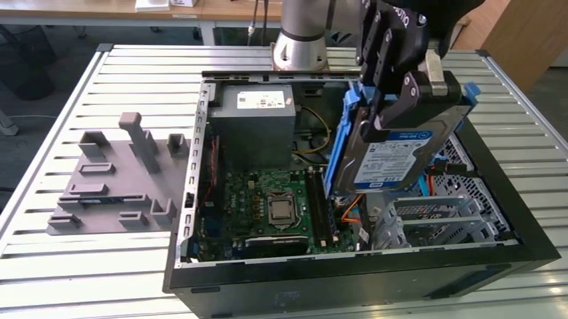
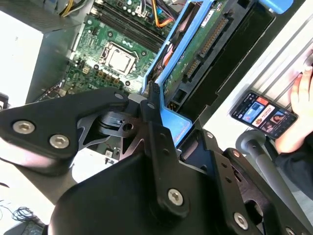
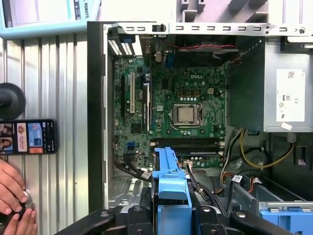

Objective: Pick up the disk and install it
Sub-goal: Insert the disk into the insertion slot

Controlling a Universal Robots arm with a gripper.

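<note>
In the exterior view the arm (image 1: pixel 300 36) runs out past the top edge. The claw (image 1: pixel 416 100) covers the upper part of the disk (image 1: pixel 400 159), which in turn hides the case interior behind it. The computer case (image 1: pixel 355 282) is cut by the bottom edge. In the second wrist view the claw's black body hides one end of the disk. A person's hand (image 2: pixel 302 105) is cut off at the picture's edge, and the phone (image 2: pixel 264 113) screen is too small to make out. In the first wrist view the claw and the picture's edge cut off all of the disk but a blue rail end.
</note>
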